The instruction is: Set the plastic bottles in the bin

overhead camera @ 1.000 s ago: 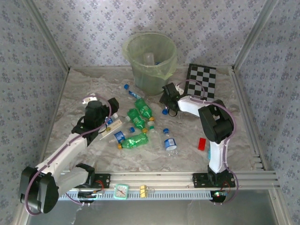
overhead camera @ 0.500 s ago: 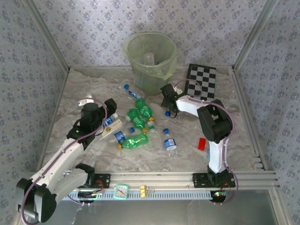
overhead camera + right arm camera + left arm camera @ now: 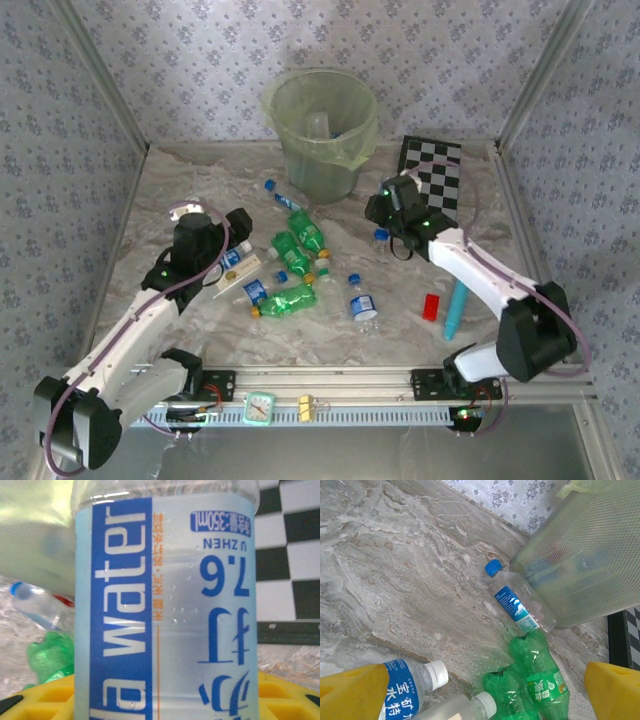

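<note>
My right gripper [image 3: 384, 214] hangs right of the bin [image 3: 320, 128], shut on a clear bottle whose blue cap [image 3: 380, 236] points down. In the right wrist view that blue-labelled bottle [image 3: 165, 595] stands close up between the yellow fingers [image 3: 42, 696]. My left gripper [image 3: 238, 230] is open above two clear white-capped bottles [image 3: 410, 687]. Green bottles [image 3: 295, 248] and clear blue-capped ones [image 3: 362, 303] lie mid-table. In the left wrist view another clear bottle [image 3: 520, 602] rests against the bin [image 3: 590, 550], with green bottles [image 3: 540, 675] below it.
A black-and-white chequered board [image 3: 432, 172] lies behind the right gripper. A red block [image 3: 431, 306] and a cyan stick [image 3: 455, 310] lie at the right front. A small clock [image 3: 258, 408] sits on the front rail. Patterned walls close in three sides.
The right gripper has closed on a blue-capped bottle and carried it up and to the right, uncovering the cyan stick. The left arm has barely shifted.
</note>
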